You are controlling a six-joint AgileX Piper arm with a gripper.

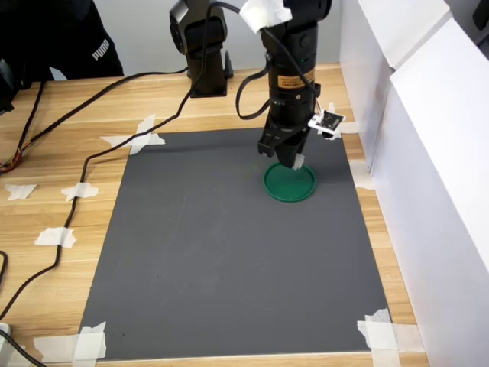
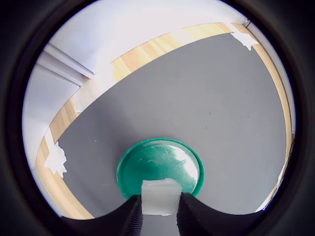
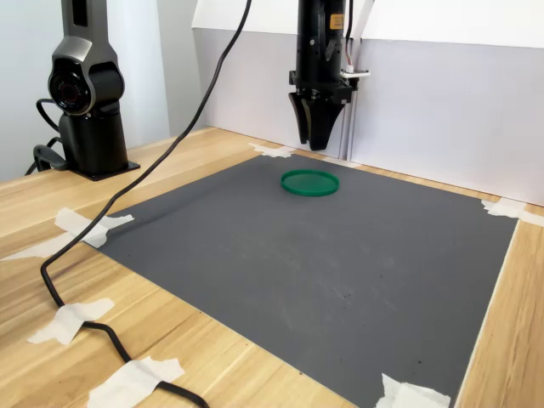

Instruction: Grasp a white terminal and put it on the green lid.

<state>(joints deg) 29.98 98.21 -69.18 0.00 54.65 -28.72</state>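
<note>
Table: a wooden table (image 1: 69,153) carried the whole setup, with a white wall panel (image 1: 435,153) along the first exterior view's right.
Mat: a dark grey mat (image 1: 214,252) was taped down at its corners with white tape strips (image 1: 378,332).
Arm: the arm's base (image 3: 85,102) stood off the mat at the second exterior view's left, a black cable (image 3: 127,195) trailing across the wood.
Gripper: the gripper (image 1: 289,159) pointed straight down, above the mat and raised clear of it in the second exterior view; its jaws were nearly closed, pinching the white terminal.
Green lid: the green lid (image 1: 289,183) lay flat on the mat near its far edge, just below and slightly ahead of the fingertips; nothing rested on it.
White terminal: the white terminal (image 2: 161,196) sat squarely between the two fingers (image 2: 132,216), held by opposite flat sides, above the lid's near rim in the wrist view.
Handling: it was likely very light, rigid plastic; smooth faces could slip or twist, so a flat-sided pinch across the middle suited it.
Progress: judged as grasp done, placing not yet done.
</note>
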